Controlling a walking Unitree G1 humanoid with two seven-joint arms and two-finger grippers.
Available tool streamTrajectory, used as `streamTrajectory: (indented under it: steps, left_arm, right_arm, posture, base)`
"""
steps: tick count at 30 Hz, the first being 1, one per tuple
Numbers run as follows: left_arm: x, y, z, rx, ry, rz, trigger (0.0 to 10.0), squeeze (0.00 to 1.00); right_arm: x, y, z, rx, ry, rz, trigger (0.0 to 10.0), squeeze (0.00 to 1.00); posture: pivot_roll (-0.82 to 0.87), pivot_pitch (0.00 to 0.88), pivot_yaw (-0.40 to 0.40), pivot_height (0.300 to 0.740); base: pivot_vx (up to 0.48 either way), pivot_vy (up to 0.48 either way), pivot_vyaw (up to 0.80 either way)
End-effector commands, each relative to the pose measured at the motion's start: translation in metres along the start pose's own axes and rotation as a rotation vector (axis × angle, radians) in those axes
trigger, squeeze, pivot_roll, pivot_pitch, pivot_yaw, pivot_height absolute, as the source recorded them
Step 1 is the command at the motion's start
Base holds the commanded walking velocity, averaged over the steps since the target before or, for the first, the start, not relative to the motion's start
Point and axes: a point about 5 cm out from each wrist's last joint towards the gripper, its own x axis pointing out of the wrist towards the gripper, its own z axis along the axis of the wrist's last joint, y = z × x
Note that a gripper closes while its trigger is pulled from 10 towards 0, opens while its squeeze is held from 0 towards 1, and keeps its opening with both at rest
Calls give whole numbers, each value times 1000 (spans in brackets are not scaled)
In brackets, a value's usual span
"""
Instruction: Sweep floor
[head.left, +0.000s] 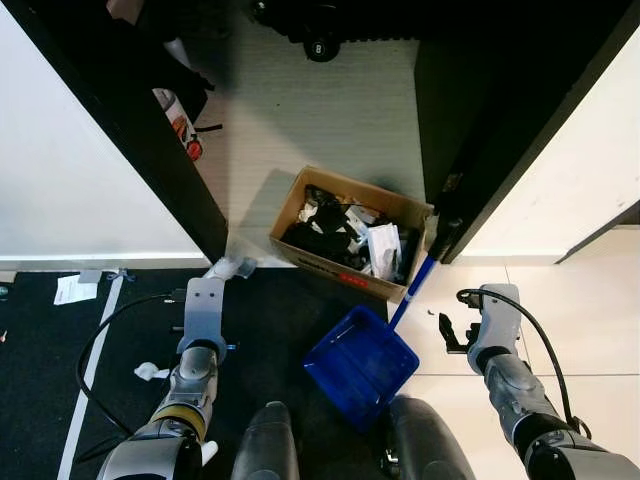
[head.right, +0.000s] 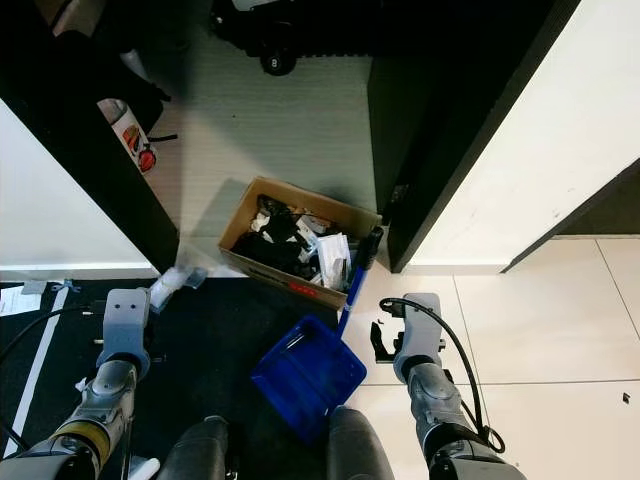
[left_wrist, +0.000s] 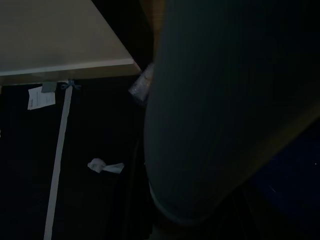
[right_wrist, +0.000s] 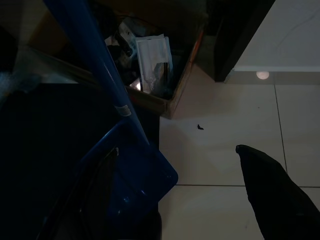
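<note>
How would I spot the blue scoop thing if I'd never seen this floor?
Find the open cardboard box full of rubbish on the floor between two dark walls. Just in front of it, at the black mat's edge, sits the dustpan. It is the only bright blue tray, with a long blue handle leaning up.

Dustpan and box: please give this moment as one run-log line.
blue dustpan on floor beside cardboard box | box holds trash | paper scrap on mat

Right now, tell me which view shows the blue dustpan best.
The left eye view: the whole blue dustpan and its handle, leaning by the cardboard box. The right eye view shows much the same. The right wrist view is dark and cropped; the left wrist view catches a dim blue corner.
</note>
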Motion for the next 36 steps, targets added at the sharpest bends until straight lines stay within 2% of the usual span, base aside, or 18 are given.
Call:
streamTrajectory:
  steps: [1, 7, 12, 18, 36]
  left_arm:
    - [-5, -6, -14, -36, 43, -27, 10000, 0]
    - [-6, -8, -16, -22, 52, -23, 10000, 0]
    - [-7, -9, -17, 11, 55, -13, 10000, 0]
    - [-7, -10, -19, 14, 60, -16, 10000, 0]
    - [-6, -10, -17, 66, 65, 20, 10000, 0]
  right_arm:
    - [-5, -2, -9, -3, 23, -14, 10000, 0]
    - [-5, -2, -12, -36, 48, -24, 10000, 0]
    - [-6, -2, -14, -31, 56, -24, 10000, 0]
    - [-6, 0, -15, -37, 62, -22, 10000, 0]
    - [-4, 4, -13, -59, 61, -18, 10000, 0]
  posture:
    - [-51, 117, 7, 740]
    - [-52, 72, -4, 740]
    - [-50, 49, -3, 740]
    - [-56, 7, -3, 740]
    - [-52, 0, 3, 740]
  base:
    - [0, 0, 0]
    - [0, 0, 0]
    - [0, 0, 0]
    - [0, 0, 0]
    - [0, 0, 0]
